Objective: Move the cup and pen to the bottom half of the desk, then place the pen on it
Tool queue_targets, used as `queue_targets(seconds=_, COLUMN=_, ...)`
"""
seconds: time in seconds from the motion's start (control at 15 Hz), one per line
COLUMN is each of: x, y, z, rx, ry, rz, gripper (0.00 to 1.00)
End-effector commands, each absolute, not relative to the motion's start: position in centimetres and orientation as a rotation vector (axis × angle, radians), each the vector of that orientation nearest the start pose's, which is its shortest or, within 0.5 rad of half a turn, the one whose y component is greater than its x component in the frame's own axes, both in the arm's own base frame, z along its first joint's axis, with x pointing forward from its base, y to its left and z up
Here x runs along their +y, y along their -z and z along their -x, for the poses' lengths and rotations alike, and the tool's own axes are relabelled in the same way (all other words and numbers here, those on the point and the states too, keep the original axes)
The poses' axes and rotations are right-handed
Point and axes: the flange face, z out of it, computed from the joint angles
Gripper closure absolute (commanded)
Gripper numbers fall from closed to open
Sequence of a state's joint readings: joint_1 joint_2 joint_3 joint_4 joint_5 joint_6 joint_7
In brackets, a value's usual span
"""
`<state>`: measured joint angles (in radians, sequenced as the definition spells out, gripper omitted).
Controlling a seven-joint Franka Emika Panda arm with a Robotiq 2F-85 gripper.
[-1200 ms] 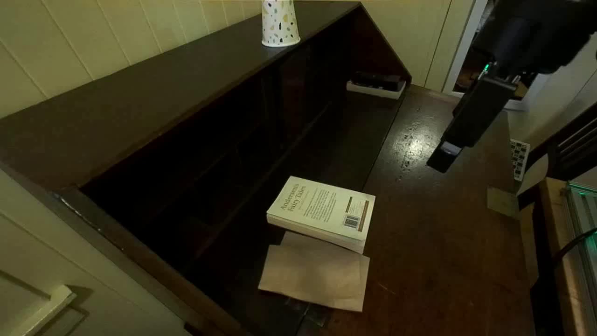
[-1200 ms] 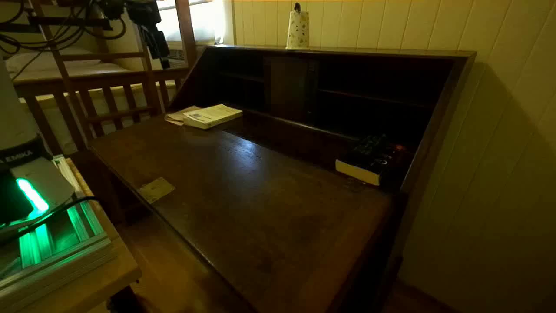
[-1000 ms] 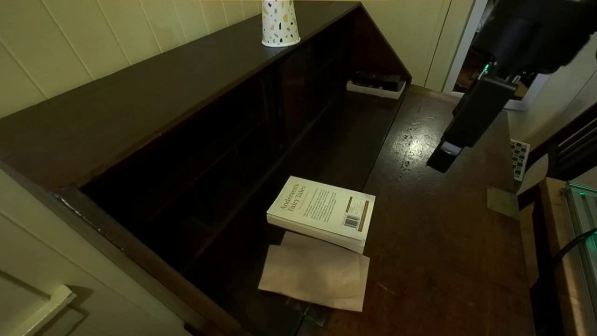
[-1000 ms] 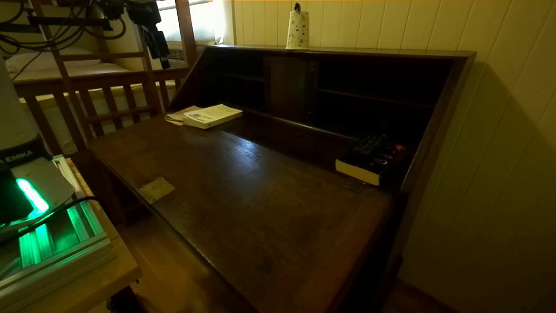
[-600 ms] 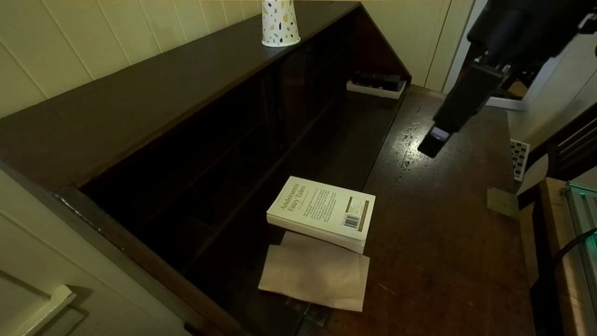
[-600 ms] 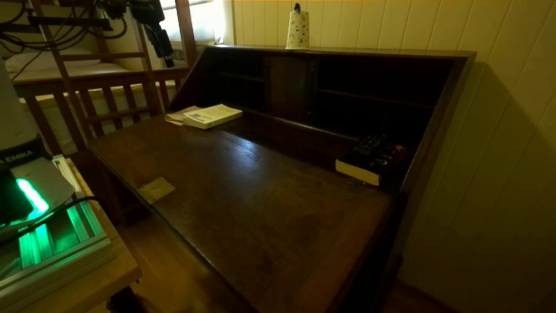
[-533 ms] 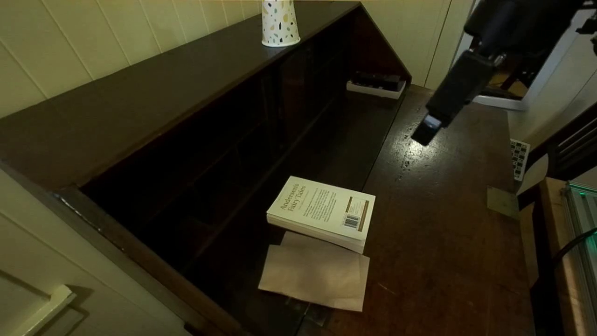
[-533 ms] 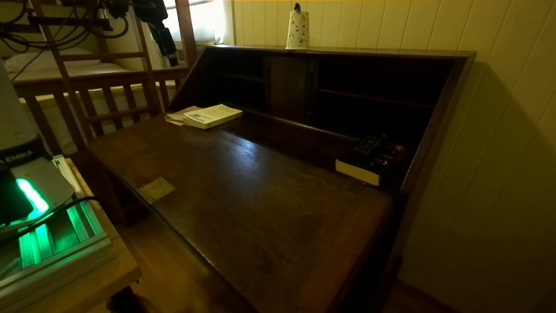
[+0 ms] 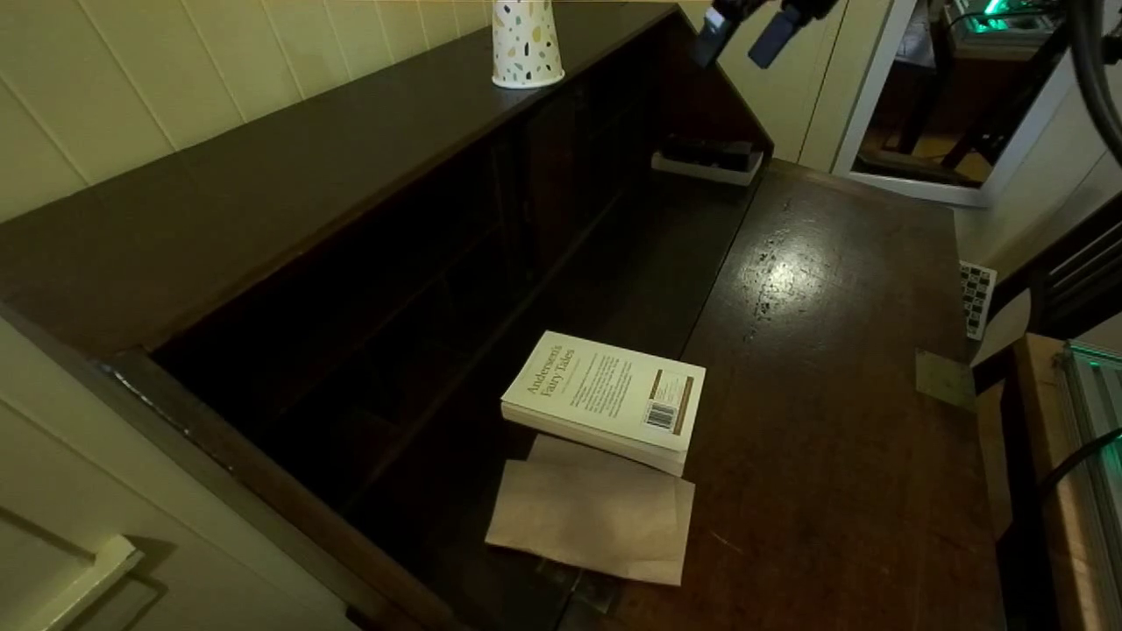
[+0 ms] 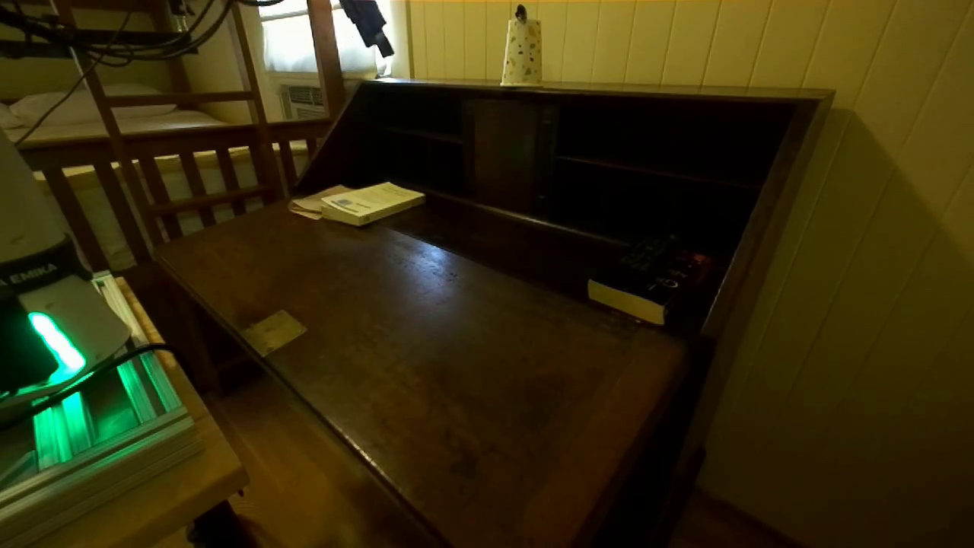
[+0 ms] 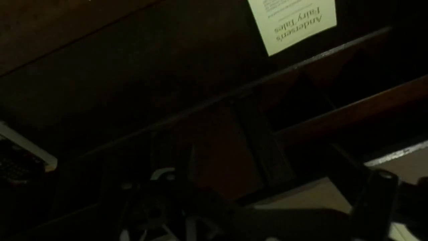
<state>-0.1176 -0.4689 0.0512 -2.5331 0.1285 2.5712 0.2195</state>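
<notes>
On the raised top ledge of the dark desk (image 9: 877, 438) (image 10: 472, 342) the white dotted cup (image 9: 528, 48) (image 10: 523, 53) stands upside down, wide rim down. A small dark thing (image 10: 521, 12) pokes up from its top in an exterior view; it may be the pen, but it is too small to tell. My gripper (image 9: 733, 61) hangs in the air beyond the cup, well apart from it, its two fingers spread with nothing between them. Another exterior view shows a finger (image 10: 379, 34) left of the cup. In the dark wrist view the gripper (image 11: 264, 157) frames the cubbyholes.
A white paperback book (image 9: 605, 394) (image 10: 373, 203) (image 11: 297, 23) lies by a brown paper (image 9: 596, 517) on the lower surface. At the opposite end rests a thick black book (image 9: 706, 162) (image 10: 647, 285). Cubbyholes (image 10: 506, 152) sit below the ledge, with a panelled wall (image 10: 685, 46) behind it.
My gripper has risen and moved toward the raised ledge, closer to the cup. Both fingers now show apart, where one showed before. The cup and books have stayed put.
</notes>
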Motion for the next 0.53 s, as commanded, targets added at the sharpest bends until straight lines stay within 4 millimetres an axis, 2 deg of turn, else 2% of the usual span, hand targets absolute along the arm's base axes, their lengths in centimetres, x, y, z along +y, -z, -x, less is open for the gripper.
queue_targets(seconds=0.0, x=-3.7, y=-51.5, z=-48.7, rx=0.537, ry=0.855, rz=2.882, gripper=0.00)
queue_targets(seconds=0.2, x=-3.3, y=-52.8, z=-51.7, rx=0.495, ry=0.902, rz=2.860, gripper=0.00)
queue_targets(seconds=0.47, x=-4.0, y=-53.6, z=-55.1, rx=0.505, ry=0.933, rz=2.883, gripper=0.00)
